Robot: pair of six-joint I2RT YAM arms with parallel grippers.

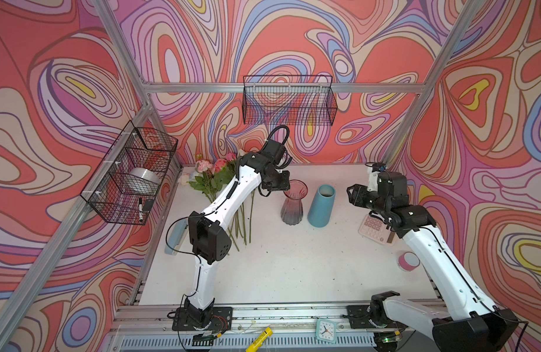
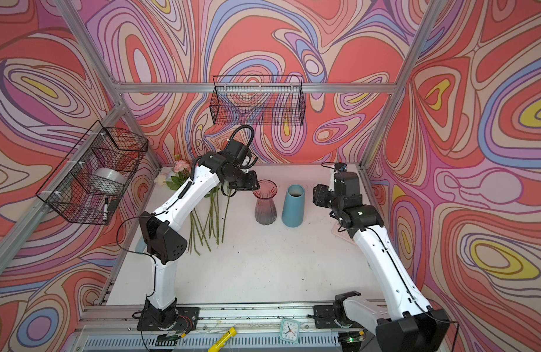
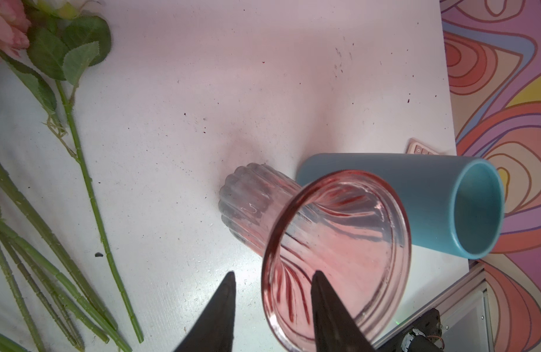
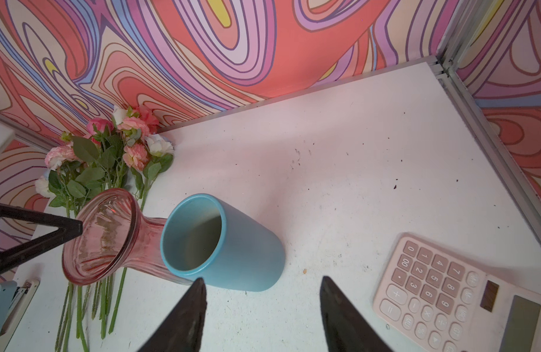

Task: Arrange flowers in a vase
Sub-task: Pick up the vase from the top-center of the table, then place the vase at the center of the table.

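Top views both show the white table, with walls of swirling pattern around it. The two white and black arms reach over it from the near edge. The flowers lie flat on the table in the far corner on the left side. The pink, coral and white heads point to the back wall and the green stems point to the near edge. The left arm crosses above them.

Near the middle of the table stand two vases, both upright and just beside each other. The blue vase is on the right side and the pink glass vase is on the left side, between the blue one and the flowers. A pink calculator lies flat to the right of the blue vase, and the right arm partly covers it in the top views.

In the left wrist view the left gripper is at the mouth of the pink glass vase. Its jaws are apart, with one finger outside the rim and one finger over the opening; I cannot tell if they touch the glass. In the right wrist view the right gripper hangs near the blue vase with its jaws wide apart and nothing between them.
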